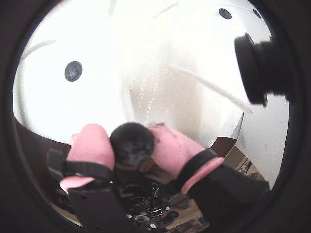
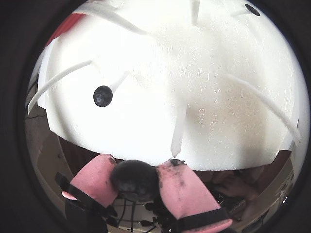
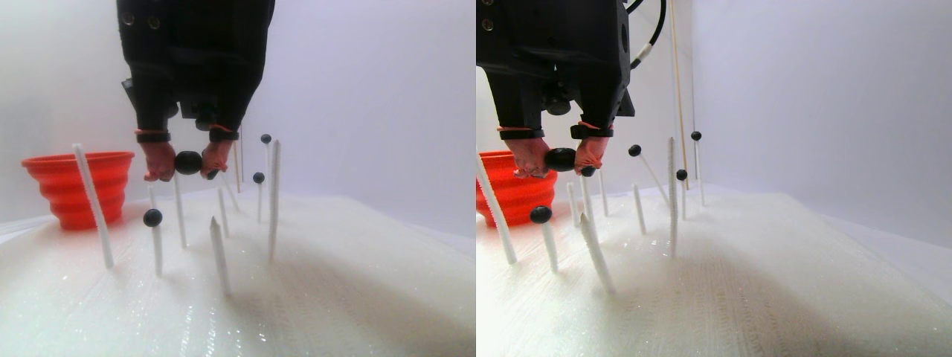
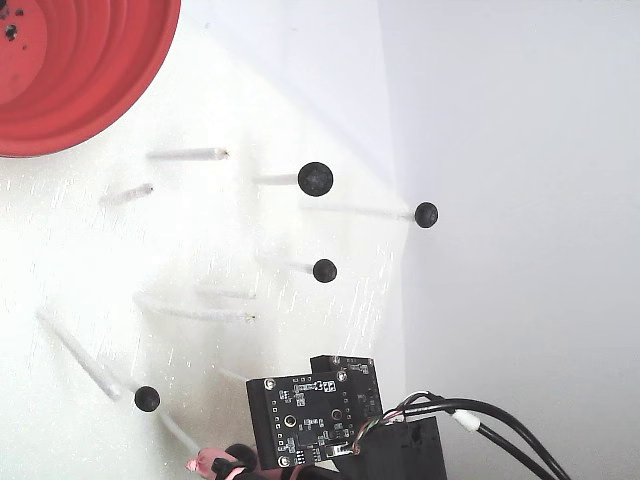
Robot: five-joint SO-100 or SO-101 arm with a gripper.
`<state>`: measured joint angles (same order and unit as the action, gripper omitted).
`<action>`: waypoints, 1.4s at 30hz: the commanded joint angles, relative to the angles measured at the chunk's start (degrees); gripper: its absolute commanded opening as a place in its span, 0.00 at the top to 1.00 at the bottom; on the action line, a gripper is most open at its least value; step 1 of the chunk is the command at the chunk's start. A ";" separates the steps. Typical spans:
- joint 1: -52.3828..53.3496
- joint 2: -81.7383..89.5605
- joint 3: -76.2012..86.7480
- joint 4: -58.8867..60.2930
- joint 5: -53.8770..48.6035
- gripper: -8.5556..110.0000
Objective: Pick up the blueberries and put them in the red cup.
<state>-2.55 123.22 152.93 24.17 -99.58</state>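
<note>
The gripper (image 1: 132, 145) is closed on one blueberry (image 1: 131, 142), a dark matte ball that sits between the two pink fingertips (image 1: 91, 145); both wrist views show the pink pads pressing on its left and right sides. In the stereo pair view the gripper (image 3: 188, 165) hangs in the air above the white foam board (image 3: 335, 282), and the held blueberry (image 3: 188, 162) is well above the surface, clear of the white sticks (image 3: 218, 254) that stand up from the board. The red cup (image 3: 74, 186) stands on the board at the far left of this view, behind a tall tilted stick, and the gripper is to the right of it and not over it. Other blueberries sit on the tips of sticks: one low in front (image 3: 152, 217), one in the middle (image 3: 258, 178) and one higher behind (image 3: 265, 138). In the fixed view from above, the red cup (image 4: 95, 95) is in the top left corner with some dark specks inside, and four blueberries (image 4: 315, 179) lie spread over the board. A black circuit board (image 4: 312, 408) on the arm shows at the bottom edge, with black cables (image 4: 500, 415) going to the right. No writing or label can be read in any view.
</note>
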 commanded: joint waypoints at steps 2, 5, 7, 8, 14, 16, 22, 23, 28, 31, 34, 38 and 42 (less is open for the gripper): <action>-1.93 4.13 -5.98 0.44 -0.26 0.81; -3.25 4.66 -6.86 0.44 -0.70 0.81; -4.13 4.83 -7.65 0.44 -0.88 0.81; -4.57 4.92 -7.91 0.44 -0.88 0.81; -7.65 4.66 -10.63 0.44 -1.23 0.81; -8.53 4.04 -12.04 0.26 -1.23 0.81; -10.55 1.23 -14.68 -2.64 -1.58 0.81; -10.81 0.79 -15.03 -3.16 -1.67 0.81; -13.01 -2.11 -16.87 -5.54 -2.29 0.81; -13.89 -2.64 -17.05 -7.29 -2.46 0.81; -14.77 -3.96 -17.49 -9.32 -2.72 0.81; -16.35 -7.12 -19.16 -11.78 -2.72 0.81; -17.67 -8.00 -20.21 -13.45 -2.64 0.81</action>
<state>-18.46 114.96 138.34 13.01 -101.78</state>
